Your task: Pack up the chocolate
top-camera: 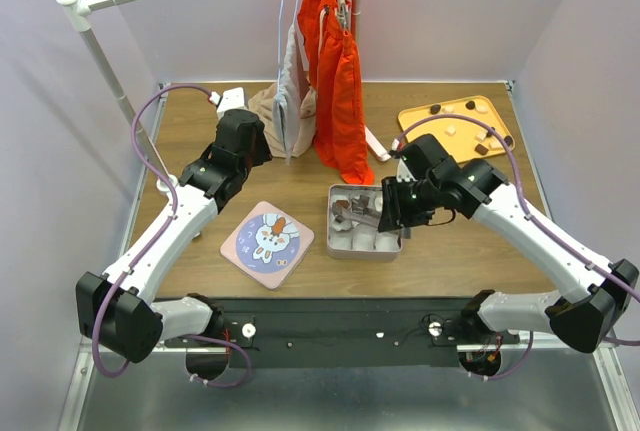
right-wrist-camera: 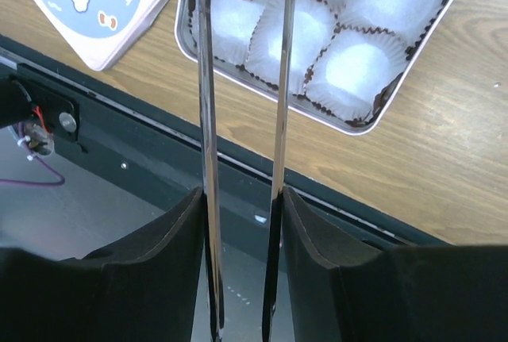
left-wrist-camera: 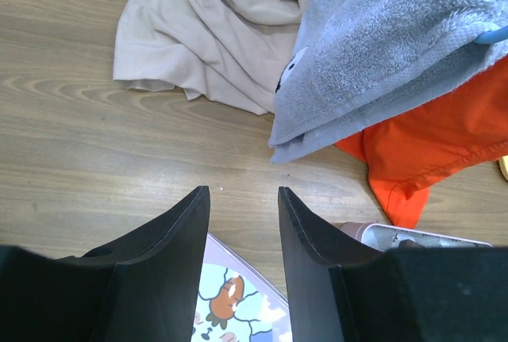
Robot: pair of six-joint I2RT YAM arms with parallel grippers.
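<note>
The chocolate [top-camera: 470, 106], dark and cream pieces, lies on an orange tray [top-camera: 420, 119] at the back right. My right gripper [top-camera: 385, 213] [right-wrist-camera: 242, 191] is closing on metal tongs [right-wrist-camera: 208, 80], whose two blades stand apart and reach over a silver tin [top-camera: 365, 255] [right-wrist-camera: 349, 126] of white paper cups [right-wrist-camera: 349, 72]. The tongs' tips run out of the right wrist view, so I cannot tell if they hold anything. My left gripper [top-camera: 262, 146] [left-wrist-camera: 242, 190] is open and holds nothing, above bare wood left of the tin.
A lid with a cartoon bunny [top-camera: 267, 243] [right-wrist-camera: 95, 1] lies left of the tin. Orange clothes [top-camera: 340, 91] and a grey towel [left-wrist-camera: 381, 48] hang from a rail at the back. A beige cloth [left-wrist-camera: 214, 32] is heaped on the table below them.
</note>
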